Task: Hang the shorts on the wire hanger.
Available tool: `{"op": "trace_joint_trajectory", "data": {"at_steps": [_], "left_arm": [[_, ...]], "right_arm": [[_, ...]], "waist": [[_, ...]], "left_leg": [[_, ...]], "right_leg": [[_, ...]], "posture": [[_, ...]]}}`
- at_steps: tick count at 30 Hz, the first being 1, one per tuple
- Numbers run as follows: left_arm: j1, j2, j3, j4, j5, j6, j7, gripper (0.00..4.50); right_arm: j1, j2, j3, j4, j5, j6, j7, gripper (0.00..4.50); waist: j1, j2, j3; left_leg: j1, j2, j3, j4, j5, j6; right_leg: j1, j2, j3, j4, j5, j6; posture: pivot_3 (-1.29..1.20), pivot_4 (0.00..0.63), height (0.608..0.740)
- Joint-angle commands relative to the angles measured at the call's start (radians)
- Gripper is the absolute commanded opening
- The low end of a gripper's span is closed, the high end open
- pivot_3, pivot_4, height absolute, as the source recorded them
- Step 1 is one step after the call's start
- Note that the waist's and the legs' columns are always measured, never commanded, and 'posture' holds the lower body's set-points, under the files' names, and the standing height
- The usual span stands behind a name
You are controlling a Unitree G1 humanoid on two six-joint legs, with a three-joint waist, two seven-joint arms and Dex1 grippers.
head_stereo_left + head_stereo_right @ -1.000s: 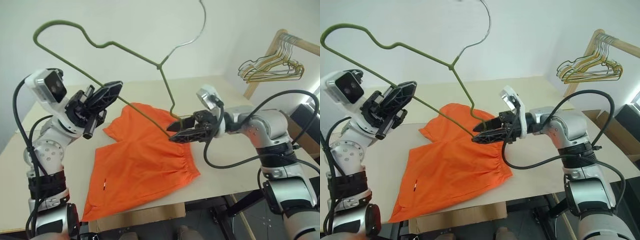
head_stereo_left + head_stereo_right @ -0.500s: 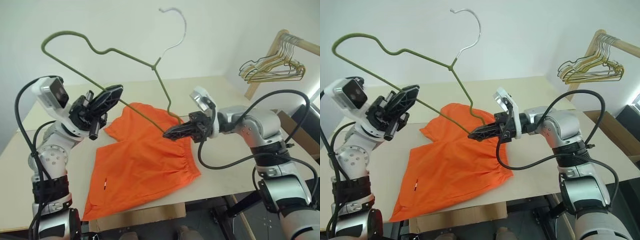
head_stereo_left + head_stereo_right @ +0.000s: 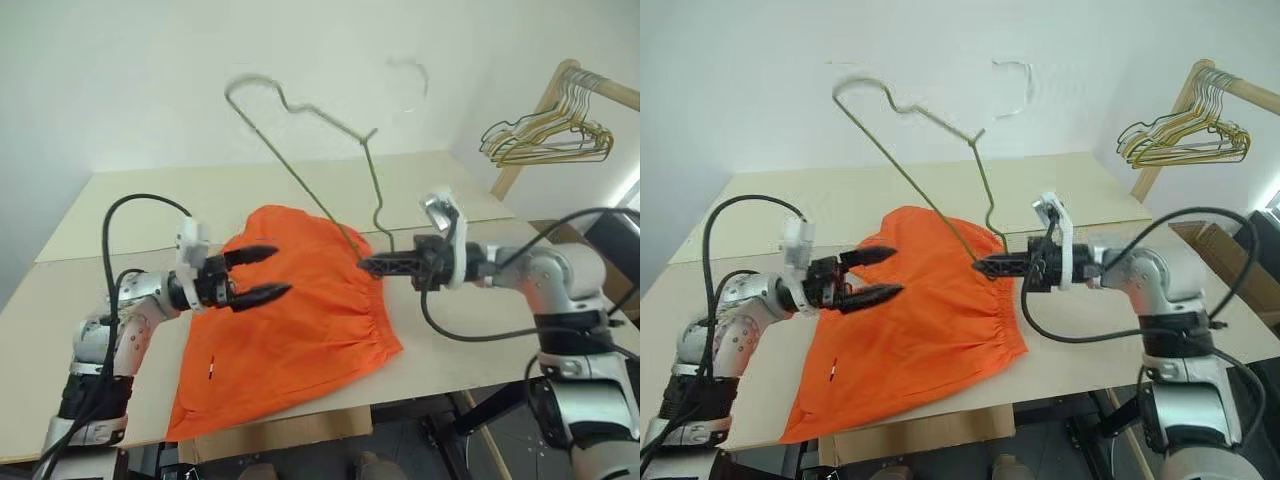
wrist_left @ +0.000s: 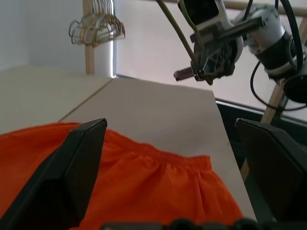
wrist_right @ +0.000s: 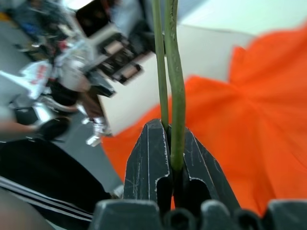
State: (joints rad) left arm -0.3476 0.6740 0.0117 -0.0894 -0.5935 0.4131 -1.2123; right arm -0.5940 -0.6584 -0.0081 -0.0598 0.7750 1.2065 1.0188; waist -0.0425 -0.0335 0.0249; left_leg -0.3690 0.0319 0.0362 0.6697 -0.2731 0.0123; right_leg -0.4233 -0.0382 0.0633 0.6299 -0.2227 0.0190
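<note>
I see the shorts (image 3: 290,310) lying flat on the pale worktop (image 3: 130,215), centre to lower left of the head view: bright orange thin fabric, gathered elastic waistband along the right edge, legs running toward the bottom left corner of the frame, one hem over the worktop's front edge, a tiny white tag on the lower left part. The right hand (image 3: 368,265), mid-right of the frame, is pinched tight on the wire hanger (image 3: 300,178); in the right wrist view two thin olive-green strands (image 5: 171,91) sit clamped between the black fingers (image 5: 151,158). The hanger is off the worktop, standing up from that hand into the upper middle of the frame, tilted, its triangle leaning toward upper left; thin dark olive wire, the hook at the top is motion-blurred. The clamped corner sits well above the waistband, clear of the fabric. The left hand (image 3: 262,274), left of centre, is spread wide and holds nothing, its fingers well above the shorts' left part, pointing toward the right hand. Upper right: a wooden rack (image 3: 545,100) with a bunch of gold and green wire hangers (image 3: 545,130).
</note>
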Motion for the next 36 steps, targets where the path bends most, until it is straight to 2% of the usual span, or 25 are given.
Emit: {"op": "trace_joint_trajectory", "data": {"at_steps": [1,5,9,14,18,22,28,36], "left_arm": [[-0.009,0.025,-0.042,-0.048,0.068,-0.075,-0.042,4.48],[-0.019,0.065,-0.094,-0.063,0.146,-0.110,-0.073,4.48],[-0.024,0.083,-0.107,-0.052,0.150,-0.123,-0.116,4.48],[-0.015,0.081,-0.115,-0.021,0.183,-0.166,-0.131,4.48],[-0.008,0.073,-0.120,-0.026,0.183,-0.169,-0.135,4.48],[0.003,0.068,-0.128,-0.030,0.201,-0.180,-0.129,4.48],[0.013,0.075,-0.113,-0.044,0.205,-0.174,-0.114,4.48],[0.089,0.088,-0.086,-0.081,0.199,-0.167,-0.077,4.48]], "right_arm": [[0.053,-0.020,-0.055,-0.066,0.050,0.144,-0.084,0.00],[0.191,-0.070,-0.164,-0.048,0.108,0.282,-0.112,0.00],[0.308,-0.159,-0.267,-0.023,0.172,0.386,-0.067,0.00],[0.426,-0.280,-0.295,0.049,0.207,0.405,-0.013,0.00],[0.482,-0.354,-0.246,0.127,0.170,0.334,0.054,0.00],[0.481,-0.377,-0.189,0.174,0.134,0.271,0.093,0.00],[0.441,-0.347,-0.097,0.199,0.106,0.236,0.118,0.00],[0.356,-0.277,-0.015,0.222,0.086,0.219,0.127,0.00]], "waist": [[-0.003,0.001,0.000],[-0.012,0.001,0.001],[-0.024,0.002,0.001],[-0.052,0.002,0.001],[-0.077,0.002,0.000],[-0.102,0.003,0.000],[-0.116,0.003,0.000],[-0.107,0.005,0.000]], "left_leg": [[0.000,0.000,0.000,0.000,0.000,0.000],[0.001,0.000,0.002,0.000,0.000,0.000],[0.001,0.000,0.002,0.001,0.000,0.000],[0.001,0.000,0.003,0.002,0.000,0.001],[0.001,0.000,0.003,0.002,-0.001,0.001],[0.001,0.000,0.003,0.003,0.000,0.001],[0.001,0.000,0.002,0.005,-0.001,0.001],[0.001,0.000,0.001,0.006,-0.001,0.002]], "right_leg": [[0.000,0.000,0.000,0.000,0.000,0.000],[0.001,0.000,0.002,0.001,0.000,0.001],[0.001,0.000,0.002,0.000,0.000,0.001],[0.002,0.000,0.003,0.000,-0.004,0.009],[0.004,0.000,0.004,0.001,-0.005,0.010],[0.007,0.000,0.006,0.001,-0.004,0.012],[0.007,0.001,0.006,0.002,-0.004,0.012],[0.004,0.001,0.006,0.002,-0.004,0.013]], "posture": [[-0.06,0.000,0.740],[-0.10,0.000,0.740],[-0.14,0.000,0.740],[-0.16,0.000,0.740],[-0.16,0.000,0.740],[-0.15,0.000,0.740],[-0.13,0.000,0.740],[-0.09,0.000,0.740]]}}
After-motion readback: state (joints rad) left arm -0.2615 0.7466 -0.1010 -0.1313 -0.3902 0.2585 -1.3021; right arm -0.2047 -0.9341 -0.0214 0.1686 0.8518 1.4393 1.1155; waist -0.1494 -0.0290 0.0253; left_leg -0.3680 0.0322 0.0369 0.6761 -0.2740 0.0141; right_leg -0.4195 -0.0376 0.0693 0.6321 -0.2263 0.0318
